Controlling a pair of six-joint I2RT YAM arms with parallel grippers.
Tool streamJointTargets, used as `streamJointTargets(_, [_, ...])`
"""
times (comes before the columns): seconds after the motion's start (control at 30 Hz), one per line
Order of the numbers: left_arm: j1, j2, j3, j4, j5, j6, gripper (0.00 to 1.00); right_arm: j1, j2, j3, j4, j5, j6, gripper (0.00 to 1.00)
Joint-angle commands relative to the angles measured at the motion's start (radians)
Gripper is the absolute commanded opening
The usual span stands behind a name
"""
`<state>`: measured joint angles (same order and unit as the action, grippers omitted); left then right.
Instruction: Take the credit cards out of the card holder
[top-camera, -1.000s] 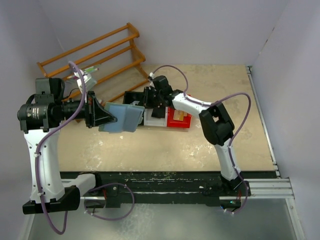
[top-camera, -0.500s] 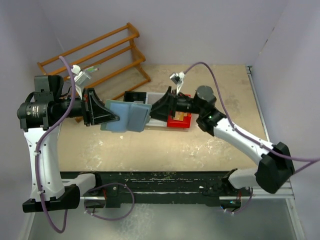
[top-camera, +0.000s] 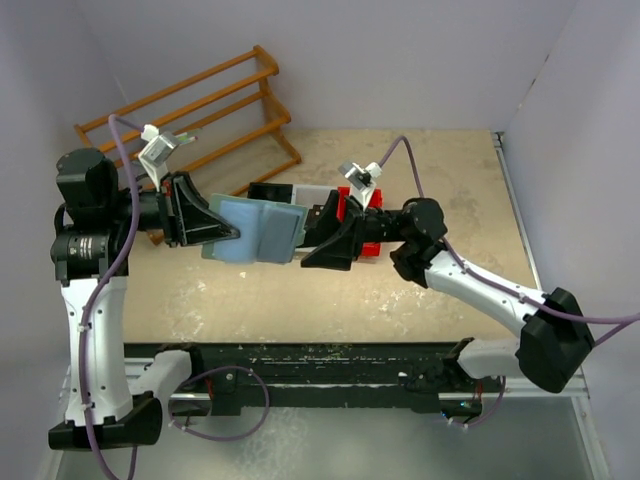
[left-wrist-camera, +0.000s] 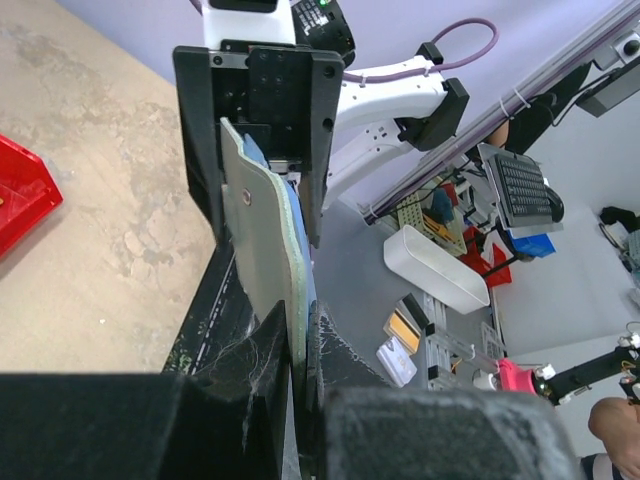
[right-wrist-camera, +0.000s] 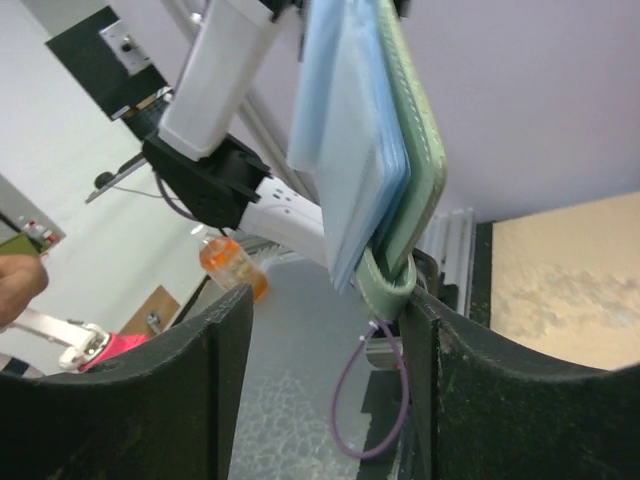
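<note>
1. Card holder (top-camera: 255, 232): aloft above bench (top-camera: 300, 300), clamped in left pincer (top-camera: 236, 238) (pale blue inside showing).
2. Right pincer (top-camera: 306, 243): jaws wide, at card holder's free edge, gripping nothing.

From above, the right gripper (top-camera: 312, 240) and the holder (top-camera: 255, 230) cover most of the bins (top-camera: 316, 195) at frame centre, and most of what lies in them is out of sight. The rack (top-camera: 200, 100) has its lower left end hidden behind the left arm (top-camera: 95, 300). In the left wrist view the holder shows edge-on, its inside unseen, and the red bin (left-wrist-camera: 20, 200) is cut by the left edge. In the right wrist view the holder's top runs off the upper edge, and what it holds can't be made out.
</note>
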<state>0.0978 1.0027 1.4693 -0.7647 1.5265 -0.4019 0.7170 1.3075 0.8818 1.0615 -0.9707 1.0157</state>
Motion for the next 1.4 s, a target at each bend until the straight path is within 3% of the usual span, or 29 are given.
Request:
streamJointTargets(0.0, [0.002,-0.038,-0.041,0.374,0.166,-0.309,0.00,0.024,-0.016,0.070,0.114,0.030,0.045,0.57])
streamJointTargets(0.17, [0.003,-0.042,-0.040,0.368,0.166,-0.310,0.00,0.024,-0.013,0.095,0.104,0.064,0.052,0.36])
streamJointTargets(0.33, [0.002,-0.047,-0.034,0.359,0.168,-0.310,0.00,0.024,-0.021,0.105,0.036,0.098,0.048,0.22])
streamJointTargets(0.6, [0.002,-0.050,-0.028,0.350,0.172,-0.309,0.00,0.024,-0.050,0.154,-0.166,0.206,-0.071,0.22])
streamJointTargets(0.87, [0.002,-0.050,-0.029,0.347,0.173,-0.307,0.00,0.033,-0.043,0.184,-0.202,0.248,-0.072,0.33])
streamJointTargets(1.07, [0.003,-0.048,-0.026,0.345,0.170,-0.307,0.00,0.058,-0.029,0.200,-0.241,0.241,-0.094,0.49])
streamJointTargets(1.2, [0.002,-0.043,-0.019,0.347,0.171,-0.309,0.00,0.058,-0.041,0.155,-0.192,0.158,-0.086,0.51])
streamJointTargets(1.27, [0.002,-0.043,-0.018,0.347,0.170,-0.308,0.00,0.056,-0.030,0.134,-0.092,0.031,-0.026,0.51])
streamJointTargets(1.37, [0.003,-0.041,-0.017,0.347,0.169,-0.308,0.00,0.055,-0.012,0.132,0.016,-0.035,0.046,0.49])
